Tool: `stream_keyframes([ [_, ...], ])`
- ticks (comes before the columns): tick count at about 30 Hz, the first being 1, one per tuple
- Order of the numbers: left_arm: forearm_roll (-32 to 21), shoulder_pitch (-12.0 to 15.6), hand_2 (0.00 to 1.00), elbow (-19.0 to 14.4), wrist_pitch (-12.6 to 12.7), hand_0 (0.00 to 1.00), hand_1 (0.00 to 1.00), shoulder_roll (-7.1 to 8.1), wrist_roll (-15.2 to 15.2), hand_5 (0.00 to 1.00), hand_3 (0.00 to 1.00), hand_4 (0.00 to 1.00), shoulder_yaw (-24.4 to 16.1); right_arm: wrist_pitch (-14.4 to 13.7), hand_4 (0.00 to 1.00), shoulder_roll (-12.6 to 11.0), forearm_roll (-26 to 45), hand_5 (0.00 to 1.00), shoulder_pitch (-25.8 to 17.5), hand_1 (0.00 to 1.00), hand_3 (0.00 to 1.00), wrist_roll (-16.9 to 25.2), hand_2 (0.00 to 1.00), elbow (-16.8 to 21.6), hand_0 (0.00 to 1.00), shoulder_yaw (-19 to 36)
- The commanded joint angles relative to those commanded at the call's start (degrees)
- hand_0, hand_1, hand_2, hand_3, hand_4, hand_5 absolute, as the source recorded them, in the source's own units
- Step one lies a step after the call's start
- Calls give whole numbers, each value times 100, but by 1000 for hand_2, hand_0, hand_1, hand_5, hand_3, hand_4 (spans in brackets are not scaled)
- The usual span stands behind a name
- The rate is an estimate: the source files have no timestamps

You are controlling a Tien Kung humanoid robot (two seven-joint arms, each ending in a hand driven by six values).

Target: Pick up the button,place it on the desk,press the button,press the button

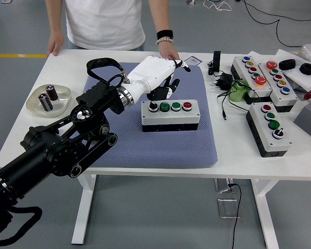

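The robot's white left hand [158, 78], fingers curled and holding nothing, hovers above the grey four-button control box [170, 115] just below it on the blue mat [150, 140]. Pressing well likely means one fingertip descending squarely onto one button.

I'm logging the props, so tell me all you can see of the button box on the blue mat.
The button box is a long, plastic-looking case, pale grey on top over a black base. Its top holds a row of four controls: a black knob, two green buttons, a red one. It lies flat, lengthwise across the blue mat. The left hand hovers just behind the knob end; contact is unclear.
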Motion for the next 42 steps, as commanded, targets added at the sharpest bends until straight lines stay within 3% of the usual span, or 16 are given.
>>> stream_keyframes([
  [4,28,-11,2,40,-354,2,2,-30,148,2,716,303,144,1,240,0,-26,243,-1,532,634,-6,562,0,647,20],
  [7,50,-36,2,138,-433,2,2,-75,196,2,716,303,231,-1,240,0,-18,243,-4,532,634,-6,562,0,647,13],
  [20,-66,-112,2,645,-379,2,2,-245,277,2,742,288,437,-1,241,-5,-5,242,-29,531,634,-14,562,0,647,-22],
  [42,-203,-112,2,1148,-534,2,2,-313,331,2,748,289,696,3,240,-4,-13,243,-14,532,634,-7,563,0,647,-19],
])
